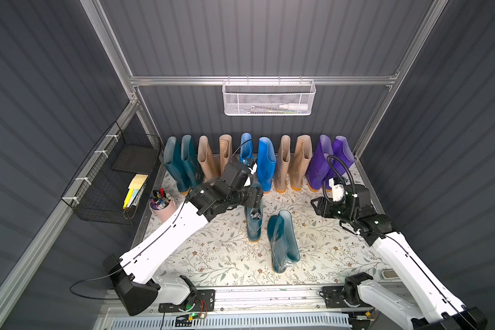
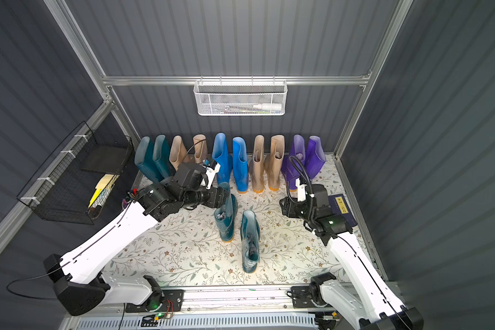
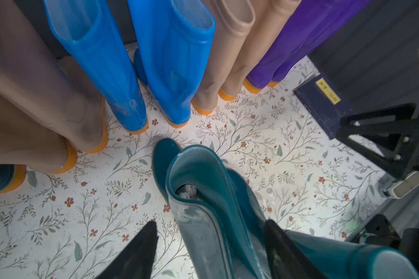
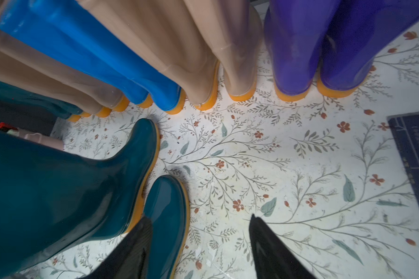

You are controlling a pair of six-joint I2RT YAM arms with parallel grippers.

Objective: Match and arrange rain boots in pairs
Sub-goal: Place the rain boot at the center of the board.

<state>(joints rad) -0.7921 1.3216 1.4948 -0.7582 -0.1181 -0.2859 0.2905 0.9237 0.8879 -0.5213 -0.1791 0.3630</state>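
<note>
Ten rain boots stand along the back wall in both top views: a teal pair point(image 1: 180, 165), a beige pair point(image 1: 212, 157), a blue pair point(image 1: 265, 163), another beige pair point(image 1: 293, 163) and a purple pair point(image 1: 326, 160). Two more teal boots stand mid-floor, one point(image 1: 253, 220) just behind and left of the other point(image 1: 282, 243). My left gripper point(image 3: 209, 230) is open, its fingers straddling the rear boot's top rim point(image 3: 203, 193) with a gap on one side. My right gripper point(image 4: 200, 218) hangs open over bare floor, beside a teal boot's toe point(image 4: 167, 205), holding nothing.
The floor is a floral mat point(image 1: 212, 257). A pink cup of pens point(image 1: 162, 204) stands at the left edge by a black wire basket point(image 1: 112, 183). A dark blue book point(image 2: 342, 208) lies under my right arm. A white mesh basket point(image 1: 267, 98) hangs on the back wall.
</note>
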